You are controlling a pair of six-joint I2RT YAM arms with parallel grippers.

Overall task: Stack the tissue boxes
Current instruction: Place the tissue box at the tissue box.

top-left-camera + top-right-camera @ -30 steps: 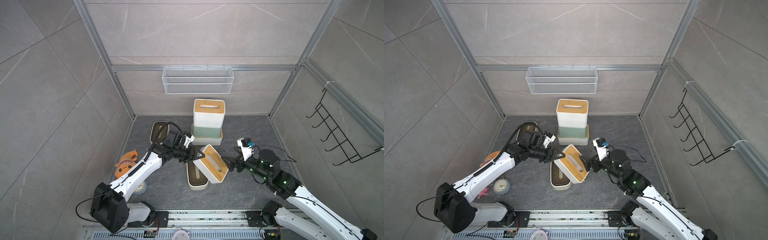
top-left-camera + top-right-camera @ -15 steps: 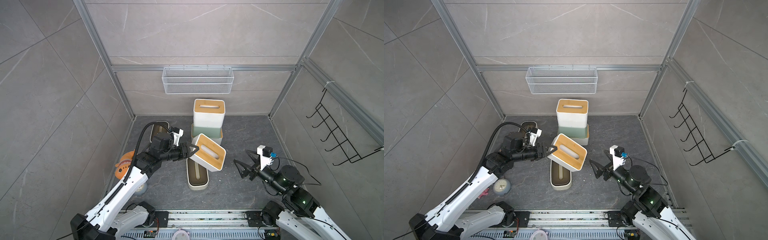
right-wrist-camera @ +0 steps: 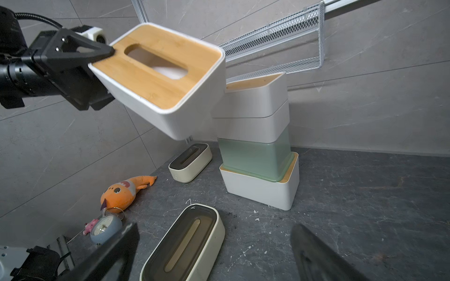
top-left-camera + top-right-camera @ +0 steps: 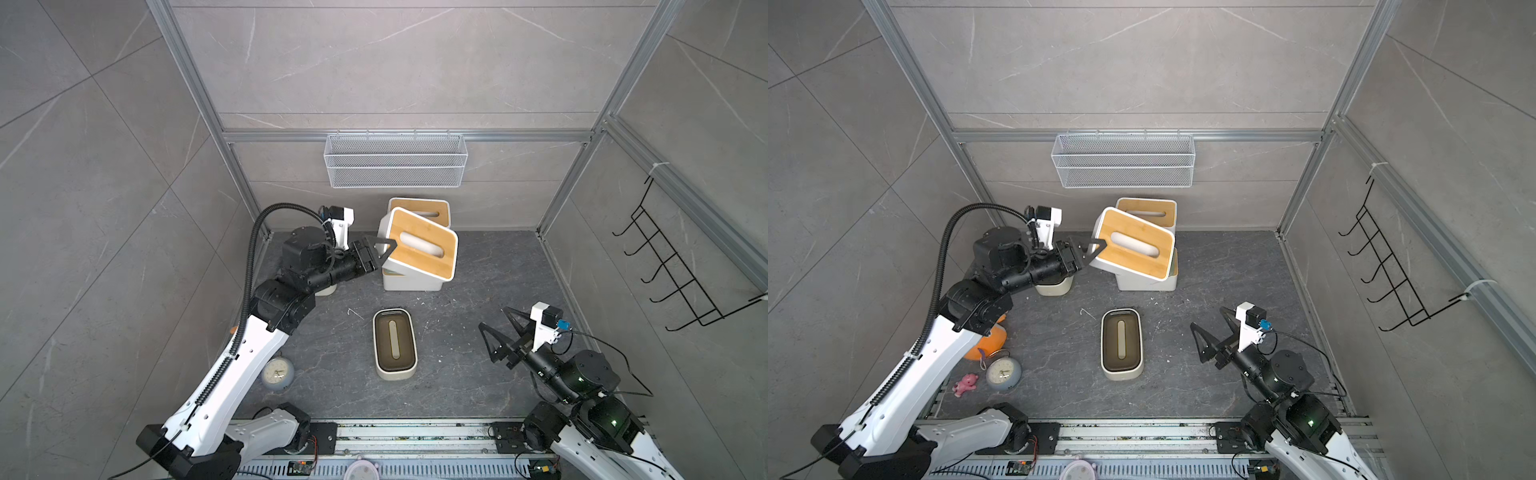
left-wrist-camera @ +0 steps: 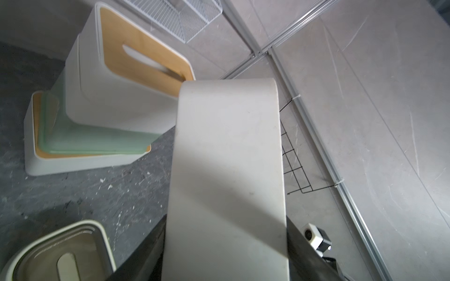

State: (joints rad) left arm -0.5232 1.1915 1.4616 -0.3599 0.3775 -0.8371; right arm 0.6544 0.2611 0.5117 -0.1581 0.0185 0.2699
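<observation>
The left gripper (image 4: 385, 254) clamped one end of the bamboo-lidded box (image 4: 420, 250), holding it tilted ahead of its fingertips beside the stack (image 3: 254, 158) top, apparently for placement, while the right gripper (image 4: 493, 319) hung wide open, empty.

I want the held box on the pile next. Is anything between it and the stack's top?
Nothing visible: the stack's top lid is bare, and the left gripper holds the bamboo-lidded box tilted close beside it.

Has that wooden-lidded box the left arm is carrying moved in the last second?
Yes. The bamboo-lidded box in the left tool went from above the cream box back toward the stack by the rear wall.
</observation>
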